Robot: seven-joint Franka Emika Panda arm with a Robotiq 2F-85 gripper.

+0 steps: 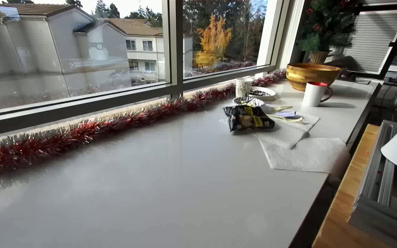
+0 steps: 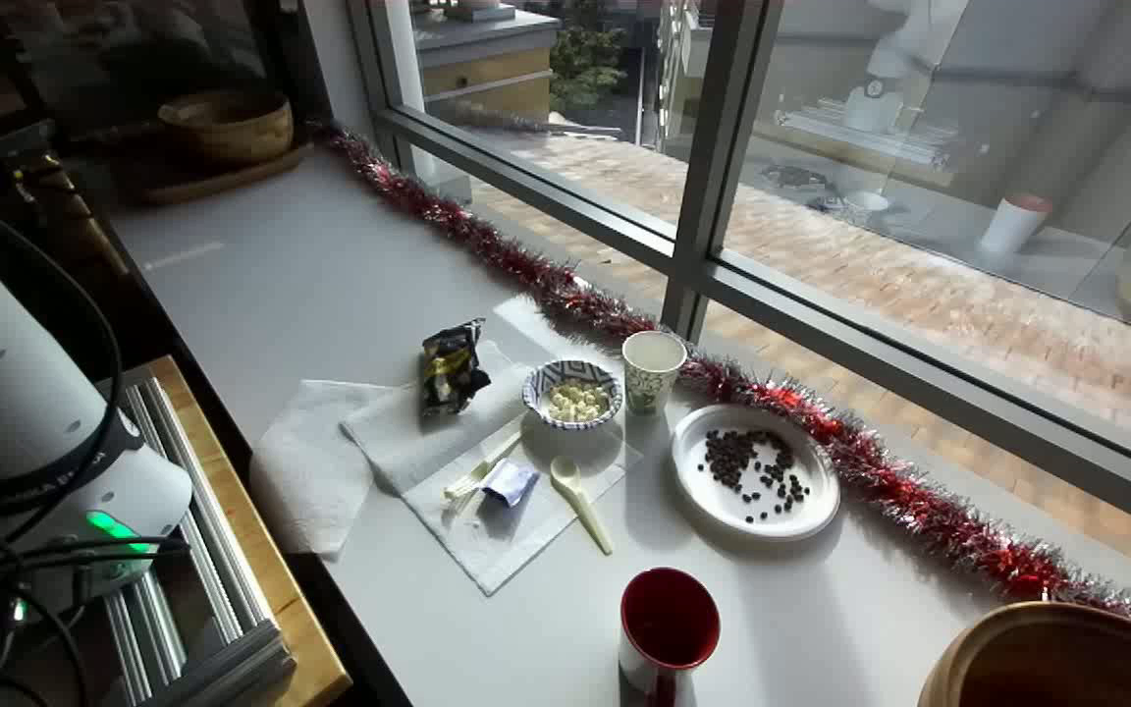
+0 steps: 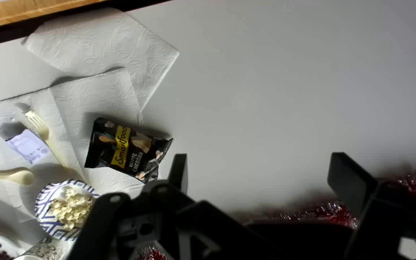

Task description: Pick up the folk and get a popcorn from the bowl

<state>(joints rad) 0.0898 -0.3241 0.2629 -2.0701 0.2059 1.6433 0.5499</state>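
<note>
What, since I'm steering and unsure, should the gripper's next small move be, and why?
Probably ease the open gripper past the snack bag toward the fork: in the wrist view, the bag lies between them, and the fork rests on paper towel, not held.

Daylight through the window (image 2: 958,128), ghosted with reflections, throws shadows across the counter (image 2: 261,285); the far corner (image 2: 153,49) is dark.

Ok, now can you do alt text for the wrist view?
An open, empty gripper hangs above a pale table. On the picture's left lie a black Smartfood bag, a fork, a spoon and a patterned bowl holding popcorn.
</note>
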